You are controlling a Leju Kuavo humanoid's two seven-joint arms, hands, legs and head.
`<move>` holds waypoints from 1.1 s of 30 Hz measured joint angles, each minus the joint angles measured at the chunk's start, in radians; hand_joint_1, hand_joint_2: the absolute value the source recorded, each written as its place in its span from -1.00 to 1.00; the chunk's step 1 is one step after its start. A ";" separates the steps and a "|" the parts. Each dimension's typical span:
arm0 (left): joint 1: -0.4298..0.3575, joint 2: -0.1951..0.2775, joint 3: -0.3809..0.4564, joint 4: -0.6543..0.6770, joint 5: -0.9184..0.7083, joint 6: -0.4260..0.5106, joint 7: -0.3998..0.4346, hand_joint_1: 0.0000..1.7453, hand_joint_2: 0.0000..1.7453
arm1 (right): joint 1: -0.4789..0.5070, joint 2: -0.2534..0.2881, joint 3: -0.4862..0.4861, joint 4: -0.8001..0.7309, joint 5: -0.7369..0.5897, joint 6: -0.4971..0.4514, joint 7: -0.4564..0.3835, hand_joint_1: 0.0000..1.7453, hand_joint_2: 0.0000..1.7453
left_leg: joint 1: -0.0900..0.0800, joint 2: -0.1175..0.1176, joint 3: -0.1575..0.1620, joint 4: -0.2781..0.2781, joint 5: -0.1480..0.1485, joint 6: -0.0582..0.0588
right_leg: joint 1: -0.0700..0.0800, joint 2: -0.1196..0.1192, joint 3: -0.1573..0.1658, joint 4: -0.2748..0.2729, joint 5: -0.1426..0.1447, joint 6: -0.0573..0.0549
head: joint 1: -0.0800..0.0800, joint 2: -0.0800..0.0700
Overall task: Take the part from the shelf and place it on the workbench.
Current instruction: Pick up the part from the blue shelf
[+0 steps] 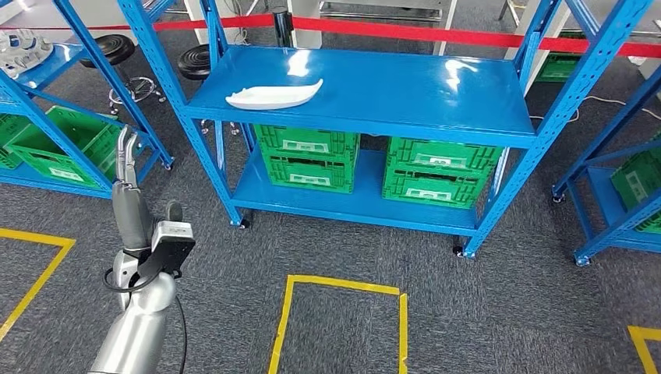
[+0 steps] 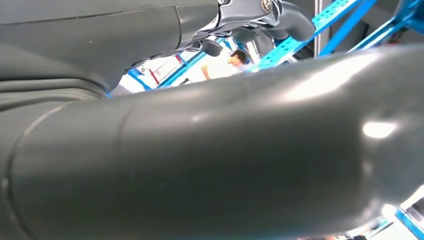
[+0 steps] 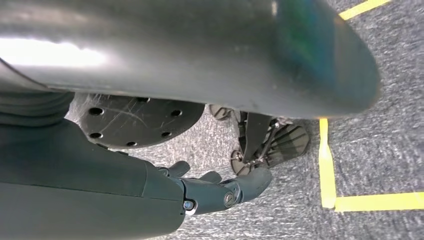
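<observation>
A white, shallow, leaf-shaped moulded plastic part (image 1: pixel 274 95) lies flat on the top board of a blue steel shelf (image 1: pixel 405 93), toward that board's left front corner, with nothing touching it. On the lower board of the same shelf stand two stacks of green slotted plastic crates (image 1: pixel 307 158), side by side. The left hand (image 1: pixel 127 160) is raised at the end of its silver arm over the dark grey carpet (image 1: pixel 335 249), to the left of the shelf and well apart from the white part; its fingers point up, lie fairly straight and close together, and hold nothing. In the right wrist view the right hand (image 3: pixel 215 190) hangs over the carpet near yellow floor tape (image 3: pixel 327 170), its dark fingers loosely extended, slightly spread and holding nothing. Yellow tape also marks a square (image 1: pixel 339 323) on the carpet in front of the shelf. A red barrier band (image 1: pixel 405 31) runs behind the shelf, and two black round stools (image 1: pixel 117 48) stand beyond its left post.
</observation>
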 joint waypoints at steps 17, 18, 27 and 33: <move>0.038 0.026 -0.008 -0.029 0.033 0.009 -0.008 -1.00 -1.00 | -0.005 -0.005 -0.019 0.001 0.001 -0.018 -0.082 -1.00 -1.00 | -0.026 0.021 0.068 -0.178 0.102 0.079 | 0.017 0.000 -0.117 0.255 -0.124 0.041 | 0.004 0.000; 0.042 0.026 -0.009 -0.030 0.034 0.008 -0.007 -1.00 -1.00 | -0.004 -0.006 -0.020 0.001 0.001 -0.018 -0.083 -1.00 -1.00 | -0.026 0.028 0.075 -0.178 0.095 0.079 | 0.018 -0.001 -0.140 0.267 -0.112 0.041 | 0.004 0.000; 0.040 0.021 -0.012 -0.032 0.037 -0.016 0.002 -1.00 -1.00 | -0.006 -0.008 -0.027 0.001 0.000 -0.020 -0.085 -1.00 -1.00 | -0.032 0.079 0.139 -0.161 0.046 0.035 | 0.025 -0.039 -0.060 -0.003 0.057 -0.002 | 0.002 0.000; 0.036 0.021 -0.014 -0.025 0.039 -0.020 0.002 -1.00 -1.00 | -0.011 -0.008 -0.027 0.001 0.000 -0.024 -0.087 -1.00 -1.00 | -0.022 0.013 -0.033 0.096 -0.051 0.016 | 0.017 0.019 -0.032 -0.009 0.043 -0.018 | -0.004 0.000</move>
